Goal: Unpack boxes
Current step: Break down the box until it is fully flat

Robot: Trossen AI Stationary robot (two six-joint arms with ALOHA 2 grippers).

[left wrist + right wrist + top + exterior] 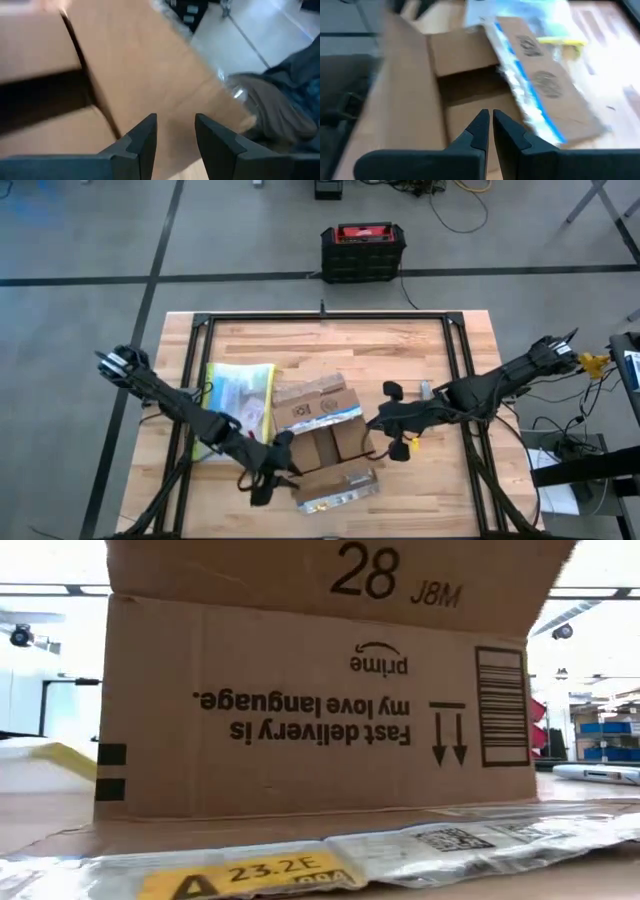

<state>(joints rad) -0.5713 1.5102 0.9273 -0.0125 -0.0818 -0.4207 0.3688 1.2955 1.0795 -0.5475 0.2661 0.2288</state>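
From above we see the cardboard box [325,442] lying open near the middle of the wooden table [400,350], closer to the near edge than to the far one. Its flaps are spread outward: one taped flap reaches toward the far side, another lies flat toward the near edge, carrying a white label. The strip along the far edge of the table is bare wood, and so is the strip on the right past the right arm. On the left, a clear yellow-edged pouch [240,402] lies just beside the box. Beyond the table's far edge a black and red case [362,250] sits on the floor.

We look into the box and see only brown cardboard walls and floor; we cannot tell whether anything lies inside.

Our left gripper [270,478] is at the box's near-left corner, its fingers [145,142] spread with a clear gap, nothing between them. Our right gripper [375,423] hangs over the box's right edge, its fingers [479,131] nearly pressed together, only a thin slit showing, pinching nothing.

From table height, the box's printed side [320,710] fills the view.
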